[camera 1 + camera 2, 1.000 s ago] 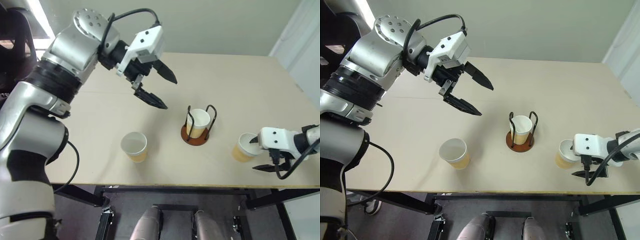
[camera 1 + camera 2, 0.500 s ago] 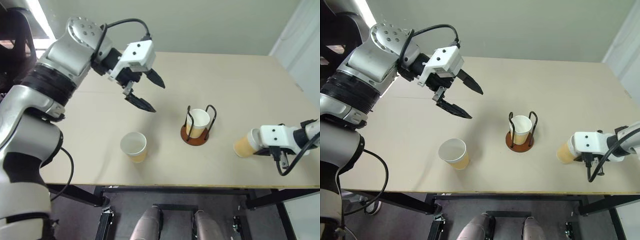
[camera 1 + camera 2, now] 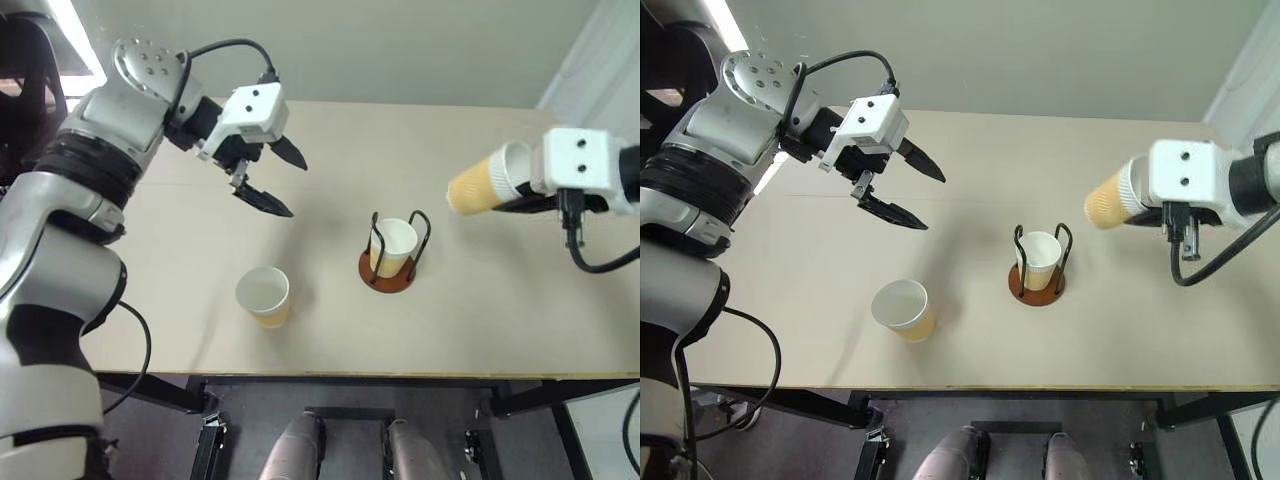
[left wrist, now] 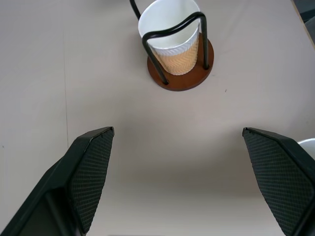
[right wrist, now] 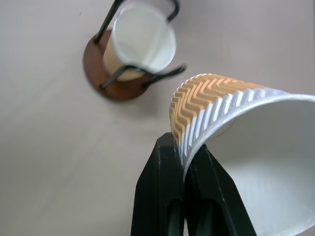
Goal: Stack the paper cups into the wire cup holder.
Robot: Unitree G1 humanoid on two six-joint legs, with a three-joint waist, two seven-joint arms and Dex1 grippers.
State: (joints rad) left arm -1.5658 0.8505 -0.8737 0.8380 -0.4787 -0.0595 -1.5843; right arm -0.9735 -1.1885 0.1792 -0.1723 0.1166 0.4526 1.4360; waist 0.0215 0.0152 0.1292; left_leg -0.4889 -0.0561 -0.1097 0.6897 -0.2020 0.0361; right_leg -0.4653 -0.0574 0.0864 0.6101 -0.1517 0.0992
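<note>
The wire cup holder (image 3: 387, 270) stands mid-table on its reddish-brown disc base with one paper cup (image 3: 395, 244) upright inside its black loops. A second paper cup (image 3: 264, 294) stands upright on the table to the holder's left. My right gripper (image 5: 186, 158) is shut on the wall of a third paper cup (image 3: 482, 182), held tilted on its side in the air above and to the right of the holder. My left gripper (image 3: 274, 182) hangs open and empty over the table, behind and to the left of the holder, its fingers (image 4: 91, 169) spread wide.
The beige table (image 3: 480, 320) reaches its front edge just below the cups. A pale wall runs behind it. A black cable (image 3: 585, 255) loops under my right wrist.
My right gripper shut on the cup at the table's right front, tipped it over and lifted it high, moving left toward the holder. My left gripper drifted left, still open.
</note>
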